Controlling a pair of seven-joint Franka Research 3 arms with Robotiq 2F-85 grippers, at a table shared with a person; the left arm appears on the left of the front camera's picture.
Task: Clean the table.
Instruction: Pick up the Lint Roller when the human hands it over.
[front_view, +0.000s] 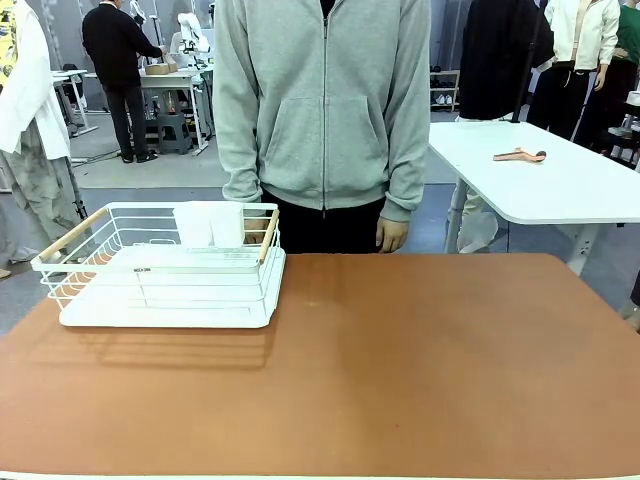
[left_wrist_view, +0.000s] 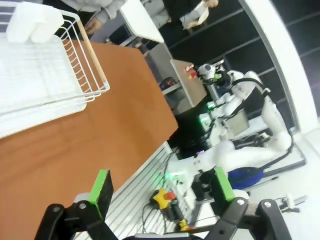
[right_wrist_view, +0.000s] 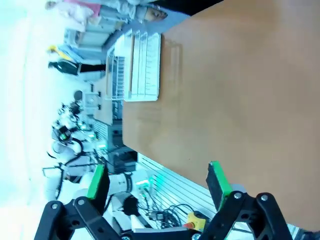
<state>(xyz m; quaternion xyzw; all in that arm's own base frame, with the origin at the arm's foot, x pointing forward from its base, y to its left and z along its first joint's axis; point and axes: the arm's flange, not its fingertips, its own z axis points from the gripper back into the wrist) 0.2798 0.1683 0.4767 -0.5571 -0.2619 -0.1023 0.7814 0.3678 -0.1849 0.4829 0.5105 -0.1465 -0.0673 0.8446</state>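
The reddish-brown table (front_view: 400, 360) stretches across the front view with a bare matte top. It also shows in the left wrist view as the table (left_wrist_view: 60, 145) and in the right wrist view as the table (right_wrist_view: 240, 90). My left gripper (left_wrist_view: 160, 187) is open, its green pads wide apart, held back over the table's near edge. My right gripper (right_wrist_view: 157, 181) is open too, above the near edge with nothing between its fingers.
A white wire rack (front_view: 160, 265) with wooden handles stands at the table's far left, two white cups (front_view: 208, 224) inside it. A person in a grey hoodie (front_view: 322, 100) stands at the far edge. A white-topped table (front_view: 540, 175) sits behind on the right.
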